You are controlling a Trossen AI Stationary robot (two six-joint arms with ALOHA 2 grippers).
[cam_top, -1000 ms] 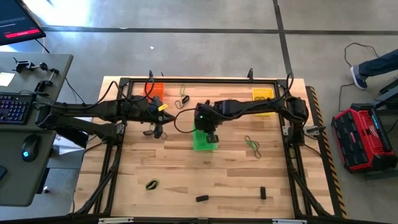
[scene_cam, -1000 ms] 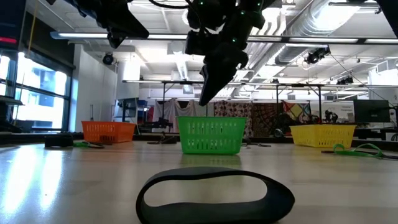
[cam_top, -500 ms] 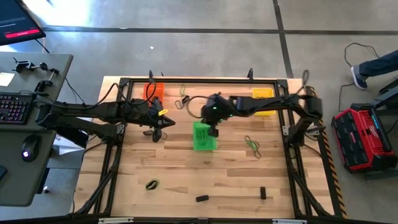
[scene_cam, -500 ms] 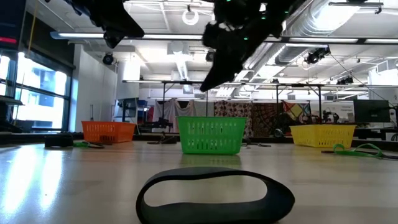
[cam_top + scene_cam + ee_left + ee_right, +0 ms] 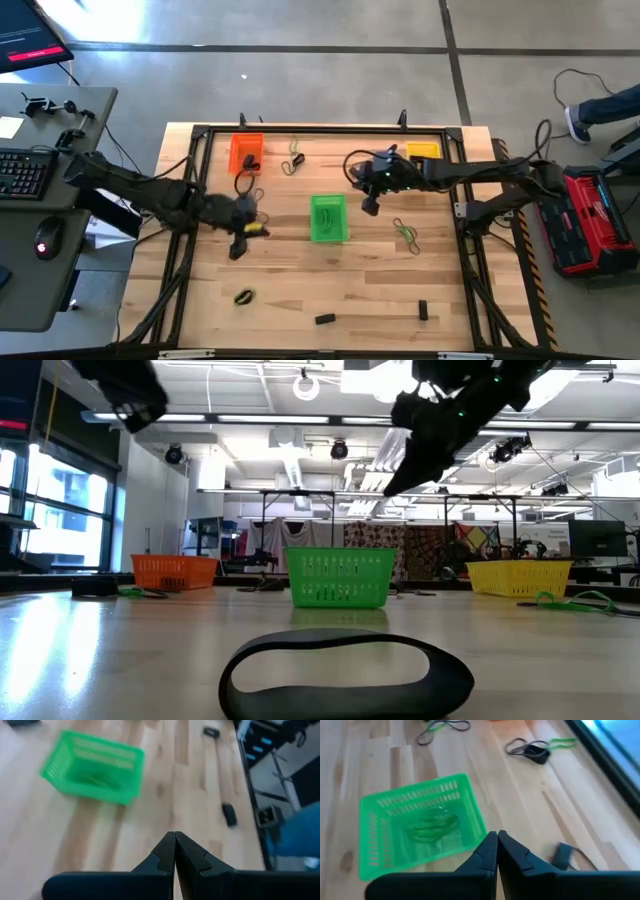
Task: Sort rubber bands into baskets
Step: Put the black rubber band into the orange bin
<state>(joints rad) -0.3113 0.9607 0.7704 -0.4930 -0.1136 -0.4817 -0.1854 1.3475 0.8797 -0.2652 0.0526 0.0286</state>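
Note:
The green basket (image 5: 327,217) stands mid-table with green rubber bands (image 5: 435,825) lying in it. The orange basket (image 5: 246,153) and the yellow basket (image 5: 422,152) stand at the far edge. Loose rubber bands lie on the wood: a green one (image 5: 405,232) right of the green basket, a dark one (image 5: 244,296) and two black bundles (image 5: 324,319) (image 5: 422,310) near the front. My right gripper (image 5: 370,207) hovers shut, just right of the green basket. My left gripper (image 5: 237,250) hovers shut to that basket's left. Neither holds anything.
More bands (image 5: 293,160) lie between the orange and yellow baskets at the far side. A big black band (image 5: 345,672) lies right in front of the low camera. A black frame (image 5: 320,130) runs around the tabletop. A desk with a keyboard (image 5: 20,172) stands left of the table.
My right gripper has drawn back from over the green basket toward the table's right edge, rising a little and rolling. My left gripper has swung from near the orange basket toward the table's near edge. Both stay shut and carry nothing.

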